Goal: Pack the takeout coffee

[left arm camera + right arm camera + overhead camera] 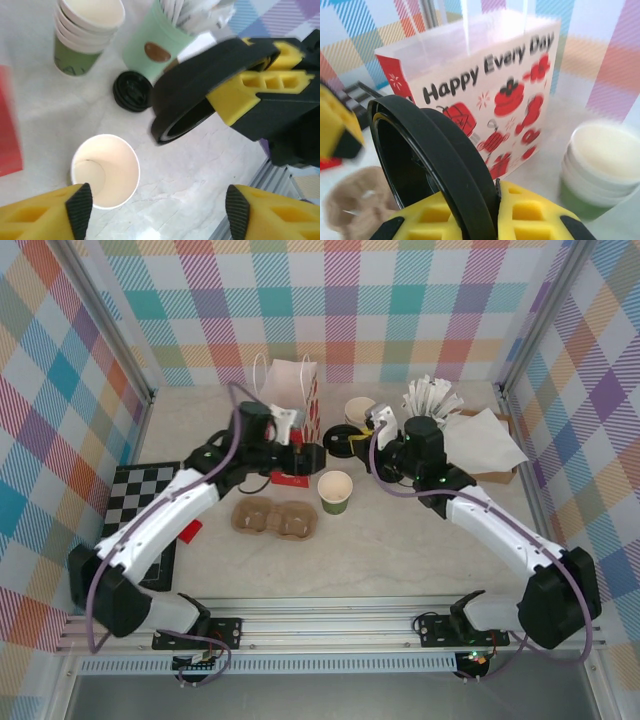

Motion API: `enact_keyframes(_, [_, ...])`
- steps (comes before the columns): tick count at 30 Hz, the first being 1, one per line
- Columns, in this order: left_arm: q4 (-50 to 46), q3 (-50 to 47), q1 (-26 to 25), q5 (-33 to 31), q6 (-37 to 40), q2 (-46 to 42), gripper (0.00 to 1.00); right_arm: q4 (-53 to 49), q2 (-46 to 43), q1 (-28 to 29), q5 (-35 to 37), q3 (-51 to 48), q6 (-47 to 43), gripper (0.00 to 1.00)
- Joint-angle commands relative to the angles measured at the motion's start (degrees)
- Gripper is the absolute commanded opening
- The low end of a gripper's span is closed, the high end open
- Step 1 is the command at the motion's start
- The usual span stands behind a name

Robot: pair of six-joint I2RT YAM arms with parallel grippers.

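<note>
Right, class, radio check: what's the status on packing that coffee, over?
Left gripper open by the cup. Right gripper shut on black lid. Cup lidless, upright on table. Nothing between lid and cup.

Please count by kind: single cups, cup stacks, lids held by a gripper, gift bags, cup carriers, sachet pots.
Single cup: 1
Cup stack: 1
Black lid in right gripper: 1
Gift bag: 1
Cup carrier: 1
Sachet pot: 1
Total: 6
</note>
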Motion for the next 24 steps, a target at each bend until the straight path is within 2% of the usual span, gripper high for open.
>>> enact_keyframes(1, [-2.32, 0.5, 5.17, 3.37, -1.08, -5.38, 0.81, 7.54, -2.72, 0.36, -4.89, 1.11, -26.6, 0.0])
enact_keyframes(4, [-7.45, 4.84, 8.7, 6.74, -3.72, -5.0, 0.83, 14.83, -3.8, 0.78, -11.41, -0.21, -44.08, 0.0])
enact_keyframes(8, [-14.74, 12.5, 9.84, 12.78, -4.76, -1.56, 0.83, 16.28, -2.57, 2.67, -15.07, 0.1, -75.68, 0.0])
enact_keyframes(11, [-19.15, 16.73, 9.85, 16.29, -3.74, 0.22, 0.82, 21.21, -1.3, 2.74, -18.04, -0.88, -89.07, 0.0])
enact_keyframes(17, [-28.17, 20.41, 9.85, 22.83, 4.25, 2.26, 0.8, 11.65, -2.99, 2.99, -26.24, 1.7, -104.62, 0.0])
enact_keyframes(21, [-29.48, 21.13, 9.85, 26.9, 6.75, 3.31, 0.77, 9.87, -3.57, 3.89, -28.38, 2.52, -105.72, 0.0])
enact_keyframes(24, [-30.52, 21.46, 9.76, 27.55, 6.66, 5.39, 0.7, 9.0, -3.47, 4.77, -28.46, 2.81, -107.48, 0.0])
